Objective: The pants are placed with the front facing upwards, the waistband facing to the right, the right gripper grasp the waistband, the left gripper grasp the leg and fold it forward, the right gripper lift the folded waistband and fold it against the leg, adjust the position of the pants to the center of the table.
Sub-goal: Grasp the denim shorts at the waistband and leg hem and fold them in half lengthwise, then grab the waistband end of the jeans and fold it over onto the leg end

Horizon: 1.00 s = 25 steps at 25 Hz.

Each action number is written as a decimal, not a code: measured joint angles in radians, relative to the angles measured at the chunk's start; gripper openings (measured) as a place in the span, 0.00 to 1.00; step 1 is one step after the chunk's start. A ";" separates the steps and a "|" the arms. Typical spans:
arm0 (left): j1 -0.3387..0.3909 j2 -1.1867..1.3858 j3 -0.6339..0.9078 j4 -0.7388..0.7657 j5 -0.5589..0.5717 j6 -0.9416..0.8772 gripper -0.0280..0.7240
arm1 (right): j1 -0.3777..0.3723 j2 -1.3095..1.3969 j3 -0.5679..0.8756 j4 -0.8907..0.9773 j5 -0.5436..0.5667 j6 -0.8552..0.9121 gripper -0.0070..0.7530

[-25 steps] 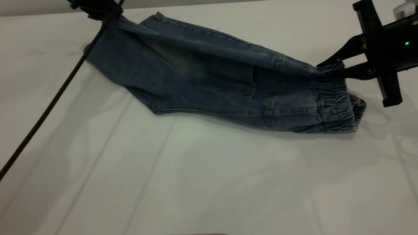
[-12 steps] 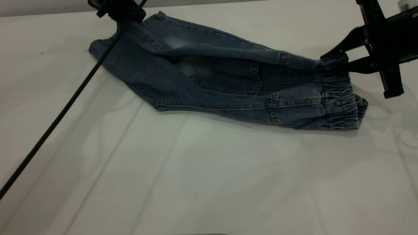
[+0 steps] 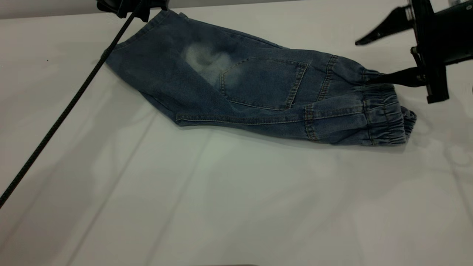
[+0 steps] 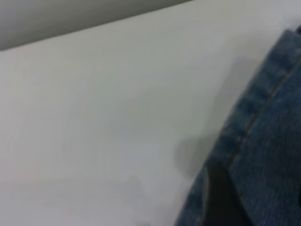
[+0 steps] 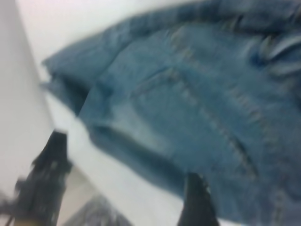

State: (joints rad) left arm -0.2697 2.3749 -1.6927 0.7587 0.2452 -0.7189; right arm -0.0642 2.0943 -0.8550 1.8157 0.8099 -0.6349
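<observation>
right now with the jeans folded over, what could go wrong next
The right claw stands open with one finger low beside the waistband, so it may snag and drag the elastic out of line. The left claw sits at the leg hem by the table's far edge, so a tug could undo the fold. The jeans lie askew and far back; centring them could ruck the layers.

A robot test bench: a bare white tabletop [image 3: 236, 207], a plain wall behind, black cable [image 3: 55, 125] trailing.
</observation>
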 joint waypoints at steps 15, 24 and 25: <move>-0.038 -0.048 -0.001 -0.001 0.033 0.061 0.55 | 0.021 0.000 -0.002 -0.508 0.093 0.099 0.64; -0.058 -0.048 -0.001 -0.003 0.036 0.061 0.55 | 0.097 0.000 -0.002 -0.473 -0.071 0.138 0.81; -0.060 -0.048 -0.001 -0.003 0.044 0.061 0.55 | 0.097 0.000 -0.002 -0.444 -0.090 0.143 0.81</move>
State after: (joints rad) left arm -0.3298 2.3271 -1.6940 0.7558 0.2892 -0.6579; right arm 0.0331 2.0945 -0.8566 1.3716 0.7197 -0.4921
